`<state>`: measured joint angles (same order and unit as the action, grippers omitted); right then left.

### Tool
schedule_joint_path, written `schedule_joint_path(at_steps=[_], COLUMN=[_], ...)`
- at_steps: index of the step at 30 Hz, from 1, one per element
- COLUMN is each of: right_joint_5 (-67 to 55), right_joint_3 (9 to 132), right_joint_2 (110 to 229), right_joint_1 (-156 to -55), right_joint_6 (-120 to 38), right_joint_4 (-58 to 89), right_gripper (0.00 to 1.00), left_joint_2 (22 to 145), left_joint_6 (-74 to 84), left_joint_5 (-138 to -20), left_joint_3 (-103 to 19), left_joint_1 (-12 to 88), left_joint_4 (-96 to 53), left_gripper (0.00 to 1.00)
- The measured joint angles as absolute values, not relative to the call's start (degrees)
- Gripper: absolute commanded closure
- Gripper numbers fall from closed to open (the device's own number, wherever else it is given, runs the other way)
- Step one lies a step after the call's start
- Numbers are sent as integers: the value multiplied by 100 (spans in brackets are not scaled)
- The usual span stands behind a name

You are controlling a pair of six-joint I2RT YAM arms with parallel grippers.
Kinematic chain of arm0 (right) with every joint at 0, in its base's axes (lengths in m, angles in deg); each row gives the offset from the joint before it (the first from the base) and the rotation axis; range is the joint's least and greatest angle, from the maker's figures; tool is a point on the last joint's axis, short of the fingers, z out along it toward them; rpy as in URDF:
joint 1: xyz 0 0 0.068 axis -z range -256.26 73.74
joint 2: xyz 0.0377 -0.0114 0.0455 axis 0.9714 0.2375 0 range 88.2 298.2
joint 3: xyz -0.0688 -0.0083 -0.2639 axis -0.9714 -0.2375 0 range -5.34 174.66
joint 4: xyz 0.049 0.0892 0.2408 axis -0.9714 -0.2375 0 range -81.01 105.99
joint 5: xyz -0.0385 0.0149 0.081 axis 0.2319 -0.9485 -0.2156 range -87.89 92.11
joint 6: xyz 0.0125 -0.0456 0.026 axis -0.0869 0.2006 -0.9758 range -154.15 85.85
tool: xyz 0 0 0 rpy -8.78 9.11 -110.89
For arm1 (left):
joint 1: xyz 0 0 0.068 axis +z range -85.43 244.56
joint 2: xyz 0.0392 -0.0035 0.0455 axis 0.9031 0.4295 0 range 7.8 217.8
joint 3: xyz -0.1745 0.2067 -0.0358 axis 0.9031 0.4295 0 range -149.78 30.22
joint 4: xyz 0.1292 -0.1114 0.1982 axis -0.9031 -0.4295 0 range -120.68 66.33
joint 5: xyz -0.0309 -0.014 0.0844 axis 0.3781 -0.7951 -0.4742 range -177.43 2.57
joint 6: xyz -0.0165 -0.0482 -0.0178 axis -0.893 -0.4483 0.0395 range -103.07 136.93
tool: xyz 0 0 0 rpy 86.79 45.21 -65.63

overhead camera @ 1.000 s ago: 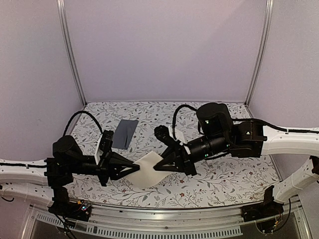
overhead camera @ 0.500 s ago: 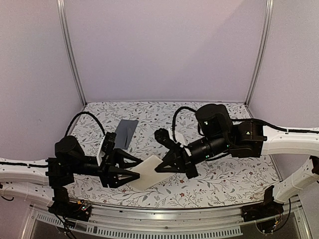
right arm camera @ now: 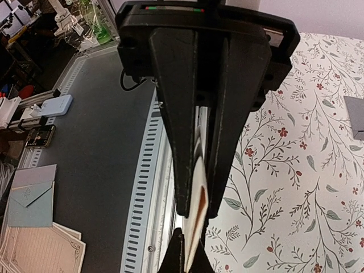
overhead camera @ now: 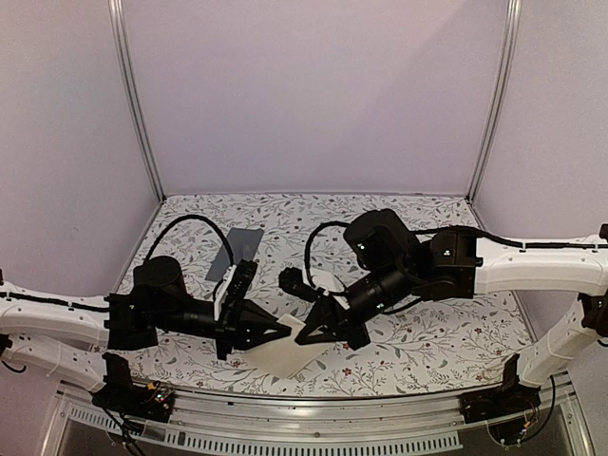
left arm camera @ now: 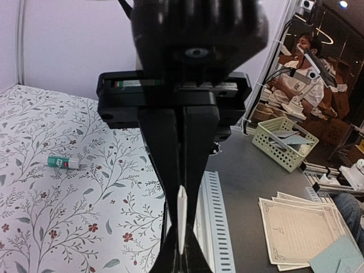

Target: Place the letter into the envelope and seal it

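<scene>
Floral-clothed table (overhead camera: 446, 332) with both arms converging at lower centre of the top view. The letter (overhead camera: 290, 356), a pale sheet, is held well above the cloth between the two arms, one corner dipping toward the near edge. The envelope (overhead camera: 235, 253), dark grey, lies flat toward the upper left of the cloth, well apart from the sheet. The left gripper (overhead camera: 281, 332) is pinching the letter's edge, its fingers pressed almost together on the thin paper in the left wrist view. The right gripper (overhead camera: 306, 334) is likewise clamped on the sheet, seen edge-on in its own wrist view. A small teal-white tube (left arm camera: 62, 162) lies on the cloth at left of the left wrist view. Step in hand, as judged: folding or re-gripping the sheet so that it fits the narrower envelope. To do it well, keep both pinches near the edges, bring the edges square before creasing, and avoid pulling the arms apart, which could tear the paper.
</scene>
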<state>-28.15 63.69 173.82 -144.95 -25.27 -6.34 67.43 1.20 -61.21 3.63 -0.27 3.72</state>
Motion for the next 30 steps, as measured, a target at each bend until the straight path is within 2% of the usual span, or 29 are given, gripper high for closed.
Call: schedule_joint_path(at_steps=[2,3,4,5,6,7,12,19,22,27,30], right_joint_5=[-2813,-2811,-2798,-2774,-2737,-2656,-2291,-2217,-2252,-2420,-2464], right_joint_3=[6376,6393,6411,6422,6431,6433,6059,4680,4415,4446,4518], right_joint_2=[17389,17389,17389,17389,17387,17387,17052,16372,16667,17365,17758], right_joint_1=[-14495,-14495,-14495,-14495,-14495,-14495,-14499,-14499,-14499,-14534,-14600], right_joint_6=[-2525,-2523,-2523,-2514,-2547,-2547,-2813,-3935,-4560,-5213,-5412], right_joint_4=[-701,-743,-767,-774,-758,-712,-6,2842,4127,5467,5982], right_gripper=[98,86,56,32,14,3,1,1,1,1,7], left_joint_2=[6783,6783,6778,6757,6748,6709,5946,4792,4464,4088,3959], left_joint_6=[133,140,144,140,136,114,-122,-385,-448,-570,-677], left_joint_5=[-6154,-6182,-6230,-6324,-6346,-6442,-7011,-7524,-7634,-7806,-7985], left_joint_3=[313,304,304,304,304,304,593,1318,1543,1764,1902], left_joint_1=[-73,-97,-110,-119,-130,-137,-143,-145,-145,-145,-145], left_joint_4=[313,296,294,289,287,283,580,1229,1419,1690,1876], left_gripper=[100,100,100,100,100,100,100,100,100,100,100])
